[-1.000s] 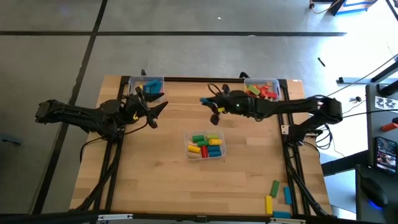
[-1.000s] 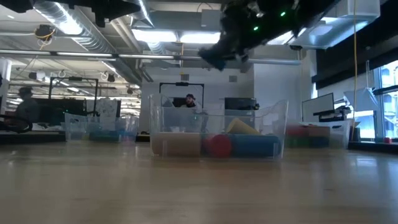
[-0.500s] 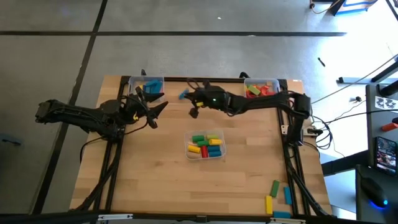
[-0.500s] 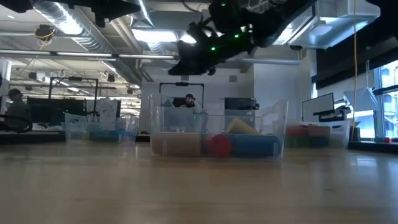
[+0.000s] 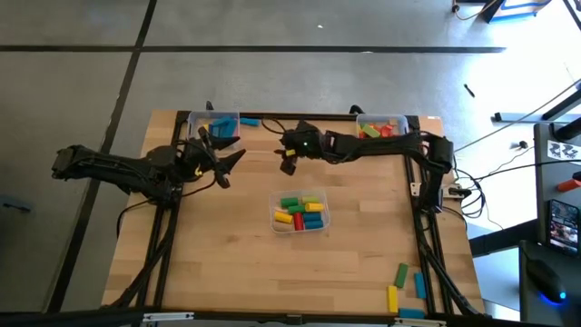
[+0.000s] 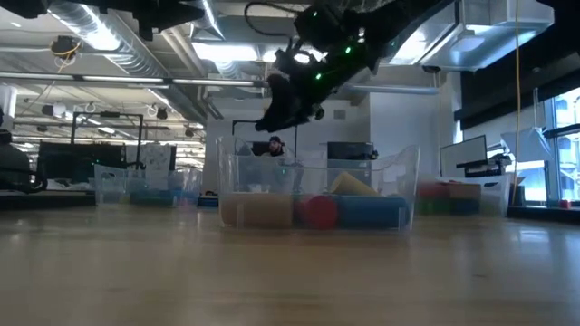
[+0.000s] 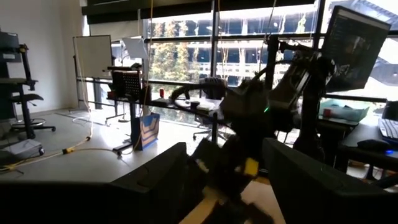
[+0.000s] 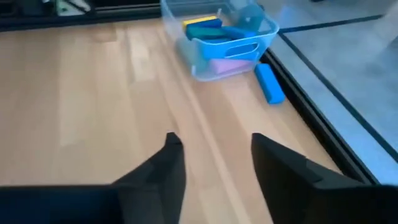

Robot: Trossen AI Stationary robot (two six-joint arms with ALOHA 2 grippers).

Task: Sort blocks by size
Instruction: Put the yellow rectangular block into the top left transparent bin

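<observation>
Right gripper (image 5: 283, 154) fingers apart, empty; left gripper (image 5: 222, 156) wide. Blue block (image 8: 269, 83) beside 11 o'clock bin (image 8: 233, 46); centre bin (image 5: 301, 212) unsorted.

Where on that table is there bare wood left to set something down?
The near-left stretch of the table, in front of the middle bin, is bare. So is the strip between that bin and the right edge. Crowded spots: the far corners with bins, the loose blue block, and the near-right blocks.
</observation>
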